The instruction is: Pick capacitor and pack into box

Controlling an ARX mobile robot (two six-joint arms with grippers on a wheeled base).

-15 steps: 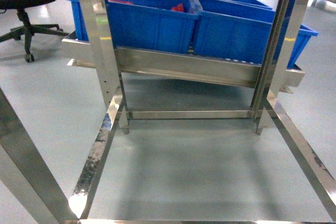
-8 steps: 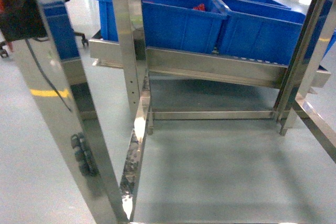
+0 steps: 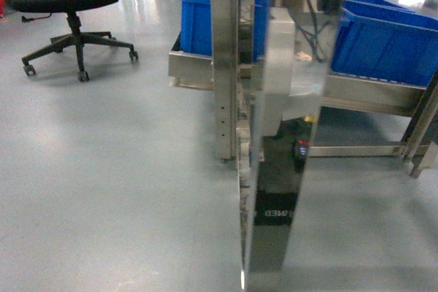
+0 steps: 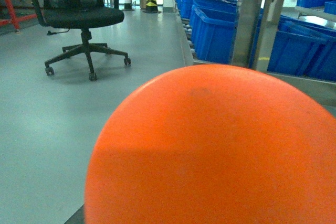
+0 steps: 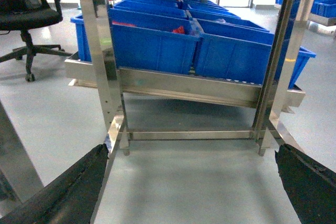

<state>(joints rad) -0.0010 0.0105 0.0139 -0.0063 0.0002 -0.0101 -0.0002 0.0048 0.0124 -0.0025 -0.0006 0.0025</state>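
Observation:
The capacitor (image 4: 220, 150), a smooth orange ball, fills most of the left wrist view, sitting right in front of the camera where my left gripper's jaws are. Its fingers are hidden behind the ball apart from a dark sliver at the bottom left. In the right wrist view my right gripper (image 5: 194, 182) is open, its two black fingers (image 5: 68, 187) far apart at the lower corners, with only grey floor between them. The box is out of view. Neither gripper shows in the head view.
A steel rack (image 5: 184, 85) carries rows of blue bins (image 5: 152, 45), with red parts in one. A rack upright (image 3: 226, 66) and a reflective steel post (image 3: 280, 169) stand close ahead in the head view. A black office chair (image 3: 68, 5) stands on the grey floor at the left.
The head view has swung left: the rack and blue bins slid to the right of the frame, a steel post now stands in the middle, and more of the office chair has come into view.

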